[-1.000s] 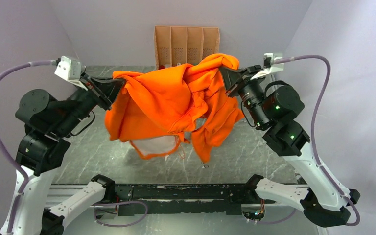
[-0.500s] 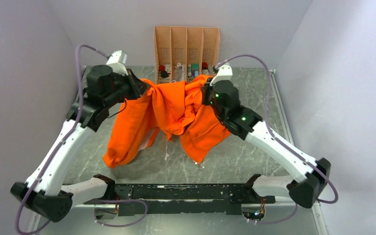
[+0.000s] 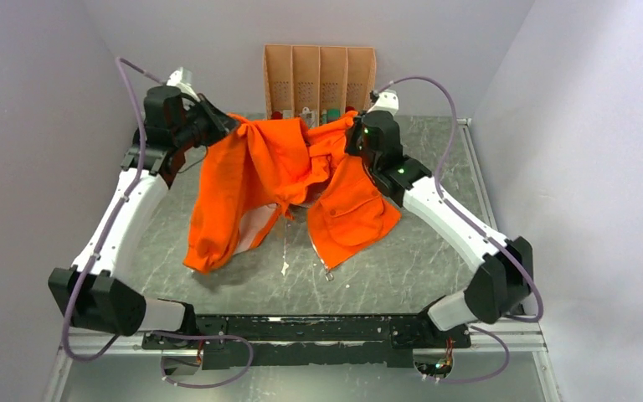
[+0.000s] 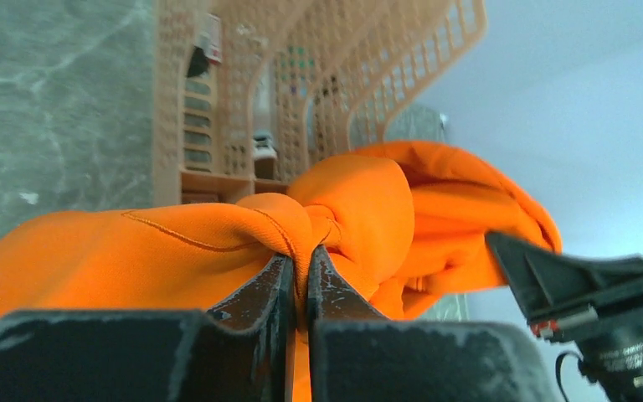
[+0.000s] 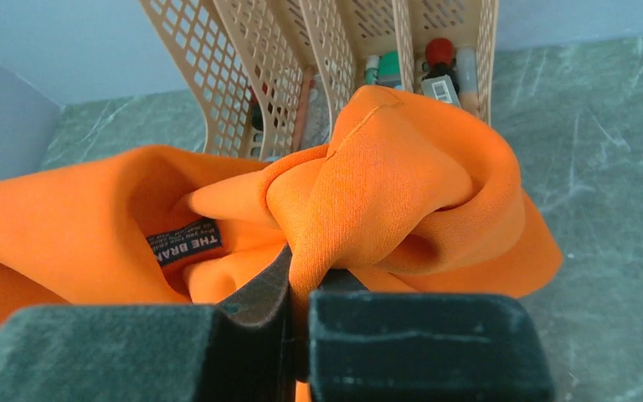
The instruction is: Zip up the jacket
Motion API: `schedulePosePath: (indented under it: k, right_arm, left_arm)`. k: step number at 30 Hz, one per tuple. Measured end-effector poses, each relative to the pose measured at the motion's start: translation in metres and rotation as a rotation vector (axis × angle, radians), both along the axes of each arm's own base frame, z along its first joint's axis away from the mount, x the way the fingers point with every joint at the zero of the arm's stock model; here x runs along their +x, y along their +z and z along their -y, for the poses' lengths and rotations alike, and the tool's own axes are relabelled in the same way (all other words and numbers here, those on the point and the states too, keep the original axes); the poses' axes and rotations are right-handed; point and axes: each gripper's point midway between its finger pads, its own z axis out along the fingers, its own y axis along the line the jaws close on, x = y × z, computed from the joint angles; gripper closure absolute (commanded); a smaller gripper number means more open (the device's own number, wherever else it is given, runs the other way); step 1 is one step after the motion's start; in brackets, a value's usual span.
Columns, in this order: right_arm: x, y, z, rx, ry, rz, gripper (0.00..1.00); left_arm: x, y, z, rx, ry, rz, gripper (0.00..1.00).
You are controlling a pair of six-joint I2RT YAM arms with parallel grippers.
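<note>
- The grey-green marbled counter (image 3: 435,251) fills the floor of a pale-walled booth, with both arm bases at its near edge.
- The large bright orange fabric jacket (image 3: 285,167) hangs in the middle to far part of the counter, lifted at its two upper corners. Its lower folds sag onto the surface and it is open down the front. The left half trails toward the near left. The right half lies flatter, front up.
- The white-and-black left arm (image 3: 126,209) reaches from the near left to the far left. The matching right arm (image 3: 444,213) reaches from the near right toward the far centre.
- A tan perforated plastic rack (image 3: 319,67) with four upright compartments stands against the far wall, just behind the jacket. Small items sit in its bottom, too small to identify.
- The left gripper (image 3: 218,127) is clenched on a bunched fold of the jacket's far left edge.
- The right gripper (image 3: 353,138) pinches a twisted knot of orange cloth at the far right edge.
- A flap pocket (image 3: 353,205) shows on the right half.
- A strip of pale lining (image 3: 255,224) shows under the left half.
- A dark sewn-in label (image 5: 186,241) with white lettering sits inside the fabric near the right gripper.
</note>
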Motion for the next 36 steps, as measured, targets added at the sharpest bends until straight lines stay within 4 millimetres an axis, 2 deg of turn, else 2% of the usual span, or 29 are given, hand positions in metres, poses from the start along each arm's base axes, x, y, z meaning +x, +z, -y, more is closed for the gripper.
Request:
schedulePosePath:
  k: [2, 3, 4, 6, 7, 12, 19, 22, 25, 29, 32, 36]
  right_arm:
    - [0.013, -0.004, -0.004, 0.014, -0.008, -0.011, 0.61]
    - [0.019, -0.009, -0.006, 0.018, -0.013, -0.022, 0.52]
    - [0.024, -0.014, -0.007, 0.022, -0.016, -0.033, 0.45]
    - [0.028, -0.027, -0.009, 0.016, -0.013, -0.061, 0.33]
    - [0.028, -0.03, -0.01, 0.019, -0.011, -0.069, 0.31]
    - [0.015, -0.033, -0.005, 0.023, 0.005, -0.079, 0.26]
    - [-0.018, -0.031, 0.008, 0.033, 0.039, -0.086, 0.25]
    - [-0.031, -0.031, 0.011, 0.038, 0.062, -0.092, 0.25]
    - [-0.042, -0.031, 0.011, 0.043, 0.087, -0.102, 0.25]
    - [-0.051, -0.034, 0.011, 0.046, 0.11, -0.117, 0.24]
    - [-0.055, -0.037, 0.01, 0.045, 0.119, -0.124, 0.24]
    - [-0.059, -0.046, 0.01, 0.041, 0.128, -0.145, 0.23]
  left_arm:
    - [0.018, -0.006, -0.021, -0.032, 0.058, -0.019, 0.58]
    - [0.027, -0.012, -0.03, -0.046, 0.083, -0.038, 0.49]
    - [0.035, -0.018, -0.037, -0.052, 0.1, -0.053, 0.42]
    - [0.046, -0.035, -0.047, -0.066, 0.121, -0.1, 0.37]
    - [0.049, -0.043, -0.048, -0.068, 0.12, -0.122, 0.36]
    - [0.042, -0.07, -0.048, -0.049, 0.108, -0.194, 0.29]
    - [0.0, -0.08, -0.044, 0.006, 0.051, -0.213, 0.29]
    - [-0.026, -0.096, -0.031, 0.024, -0.011, -0.248, 0.3]
    - [-0.052, -0.12, -0.01, 0.032, -0.087, -0.312, 0.31]
    - [-0.078, -0.151, 0.012, 0.035, -0.17, -0.397, 0.3]
    - [-0.088, -0.167, 0.019, 0.02, -0.189, -0.446, 0.3]
    - [-0.088, -0.193, 0.025, -0.011, -0.191, -0.506, 0.28]
